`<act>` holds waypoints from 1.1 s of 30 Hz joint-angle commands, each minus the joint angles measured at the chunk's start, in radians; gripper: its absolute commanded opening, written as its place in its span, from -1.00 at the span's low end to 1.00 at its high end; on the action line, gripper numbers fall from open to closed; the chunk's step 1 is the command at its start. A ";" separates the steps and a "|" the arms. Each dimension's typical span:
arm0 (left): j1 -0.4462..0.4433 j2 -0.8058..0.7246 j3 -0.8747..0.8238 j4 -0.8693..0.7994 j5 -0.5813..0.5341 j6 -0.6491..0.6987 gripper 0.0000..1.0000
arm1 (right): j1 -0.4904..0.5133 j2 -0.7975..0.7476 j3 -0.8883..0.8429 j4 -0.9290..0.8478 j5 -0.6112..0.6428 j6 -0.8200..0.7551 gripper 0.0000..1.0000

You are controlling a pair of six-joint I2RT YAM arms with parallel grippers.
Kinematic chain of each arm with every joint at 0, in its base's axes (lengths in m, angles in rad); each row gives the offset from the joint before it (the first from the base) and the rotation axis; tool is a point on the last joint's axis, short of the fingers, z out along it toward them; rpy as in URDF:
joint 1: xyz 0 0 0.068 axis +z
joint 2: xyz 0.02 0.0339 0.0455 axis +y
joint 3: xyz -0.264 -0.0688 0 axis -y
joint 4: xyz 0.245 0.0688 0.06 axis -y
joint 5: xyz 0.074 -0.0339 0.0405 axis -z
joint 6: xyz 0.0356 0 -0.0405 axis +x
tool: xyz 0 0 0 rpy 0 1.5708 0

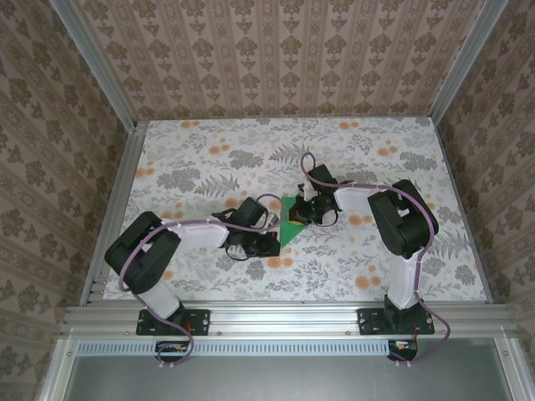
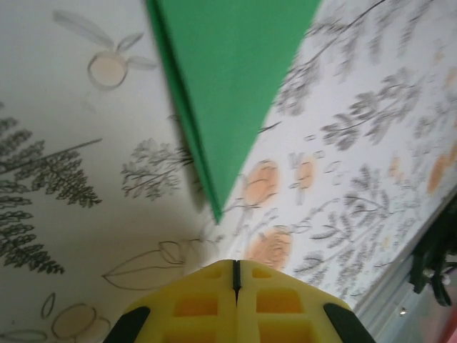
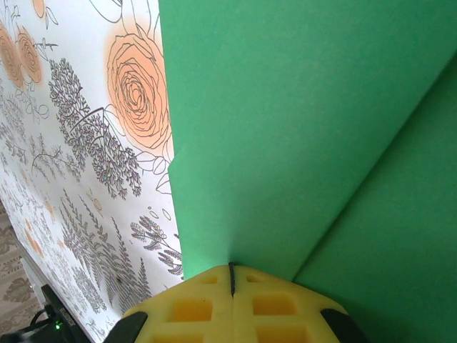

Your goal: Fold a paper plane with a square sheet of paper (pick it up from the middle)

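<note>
The green paper (image 1: 292, 222) is lying near the middle of the flowered bench (image 1: 192, 159), between the two pincers. It is already partly folded, and from above it is looking like a triangle that is narrowing toward the near side.

The left pincer (image 2: 235, 275) is clenched. Its yellow fingertips (image 2: 214, 277) are pressing together with only a thin dark line between them, and it is holding nothing. In the left wrist view, the sharp corner of the paper is pointing toward these tips and is ending just ahead of them, not touching.

The right pincer (image 3: 231, 275) is also clenched. Its yellow tips are sitting over the paper, close to the edge where the green is meeting the bench pattern. I cannot tell whether they are pressing on the paper or only hovering just above it. In the right wrist view, a straight fold line is running diagonally across the green surface, and one layer is lying over another beside it.
</note>
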 commanded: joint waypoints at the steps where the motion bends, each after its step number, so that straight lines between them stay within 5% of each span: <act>1: 0.020 -0.079 0.047 0.041 -0.040 0.000 -0.93 | -0.008 0.109 -0.047 -0.118 0.205 0.013 -0.90; 18: 0.039 0.211 0.201 0.039 -0.010 0.009 -0.97 | -0.006 0.126 -0.037 -0.116 0.195 0.015 -0.89; 33: -0.013 0.123 0.031 -0.059 -0.019 0.011 -0.97 | -0.006 0.128 -0.040 -0.120 0.206 0.012 -0.90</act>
